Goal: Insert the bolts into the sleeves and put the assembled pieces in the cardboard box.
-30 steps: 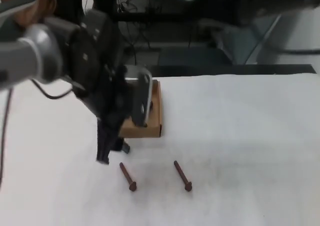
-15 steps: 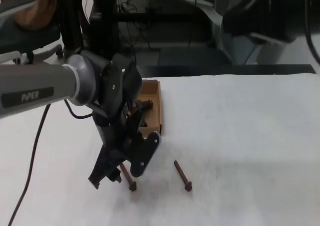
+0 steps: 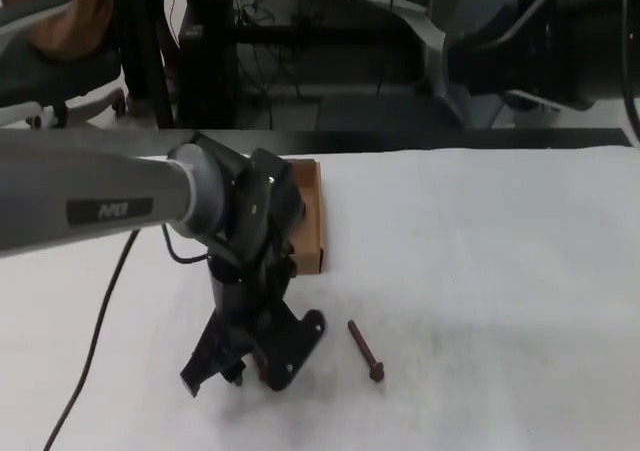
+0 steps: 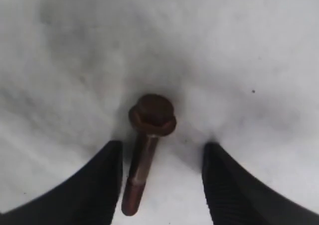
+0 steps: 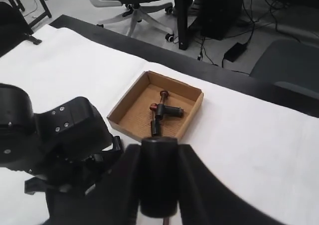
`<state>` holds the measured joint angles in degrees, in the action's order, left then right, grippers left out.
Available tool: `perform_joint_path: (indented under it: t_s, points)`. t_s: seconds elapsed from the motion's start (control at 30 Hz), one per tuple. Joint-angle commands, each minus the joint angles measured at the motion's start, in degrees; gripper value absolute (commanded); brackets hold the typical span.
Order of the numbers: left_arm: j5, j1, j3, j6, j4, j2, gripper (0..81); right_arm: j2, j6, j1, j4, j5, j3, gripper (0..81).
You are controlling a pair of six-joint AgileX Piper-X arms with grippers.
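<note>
A rusty brown bolt (image 4: 147, 145) lies flat on the white cloth, between the two fingers of my open left gripper (image 4: 162, 185). In the high view that gripper (image 3: 215, 371) is down at the cloth near the front, and its wrist covers this bolt. A second bolt (image 3: 365, 351) lies loose to its right. My right gripper (image 5: 158, 157) is shut on a black sleeve (image 5: 158, 185), held high above the bench. The cardboard box (image 5: 127, 115) sits behind the left arm and holds assembled pieces (image 5: 165, 110).
White cloth (image 3: 500, 271) covers the bench, with open room on the right half. The left arm's grey link (image 3: 90, 206) reaches in from the left, with a black cable (image 3: 95, 336) trailing below it. Chairs and stands are beyond the bench's far edge.
The left arm has swung down and forward from beside the box to the near-left bolt, which its wrist now covers in the high view. The other bolt has not moved.
</note>
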<state>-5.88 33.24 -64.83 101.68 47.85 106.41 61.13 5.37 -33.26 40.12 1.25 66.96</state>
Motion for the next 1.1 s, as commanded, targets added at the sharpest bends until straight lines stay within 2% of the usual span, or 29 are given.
perform_joint_path:
  t_s: [0.0, 0.13, 0.3, 0.37, 0.4, 0.43, 0.47, 0.5, 0.6, 0.73, 0.83, 0.93, 1.07]
  points:
    - [2.12, 2.21, 0.04, -1.84, -0.84, 1.13, 46.9, -0.58, 0.22, 0.2, -1.04, 0.4, 0.22, 0.6]
    - [2.47, 4.06, 0.04, -5.76, -1.47, 1.12, 47.3, -0.7, 0.22, 0.2, -1.01, 0.4, 0.22, 0.6]
    - [2.47, 4.33, 0.04, -6.76, -1.59, 1.12, 47.3, -0.7, -0.51, 0.2, -1.01, 0.4, 0.22, 0.6]
    - [2.47, 4.07, 0.04, -7.26, -1.59, 1.12, 44.2, -0.7, -0.51, 0.2, -1.01, 0.4, 0.22, 0.6]
    - [2.47, 4.0, 0.04, -7.54, -1.59, 1.12, 37.1, -0.7, -0.51, 0.2, -1.01, 0.4, 0.22, 0.6]
    - [2.08, 4.01, 0.04, -7.87, -1.59, 1.12, 25.3, -0.7, -0.51, 0.2, -1.01, 0.4, 0.22, 0.6]
    - [1.62, 4.01, 0.04, -7.86, -1.48, 1.12, 9.8, -0.7, -0.51, 0.2, -1.01, 0.4, 0.22, 0.6]
    - [1.04, 4.01, 0.04, -8.34, -1.34, 1.12, 2.7, -0.7, -0.51, 0.2, -1.01, 0.4, 0.22, 0.6]
    - [-1.61, 4.01, 0.04, -12.77, -1.6, 1.12, 1.8, -0.7, -0.71, 0.2, -0.82, 0.4, 0.22, 0.6]
    - [-3.27, 4.01, -0.09, -29.08, -5.05, -1.6, 1.8, -0.7, -4.62, 0.2, 0.6, -3.53, 0.22, 0.6]
    - [4.95, 3.82, -0.09, -45.05, -9.45, -6.94, 1.8, -1.66, -9.54, 0.2, -0.41, -7.53, -2.52, 0.6]
    - [14.71, 3.87, 0.13, -57.14, -13.51, -14.0, 1.8, -4.79, -10.19, 0.2, -4.28, -7.45, -8.28, 0.6]
    - [16.19, 3.87, 3.95, -65.39, -21.31, -25.74, 1.8, -12.19, -9.53, 0.2, -12.45, -5.15, -20.75, 0.6]
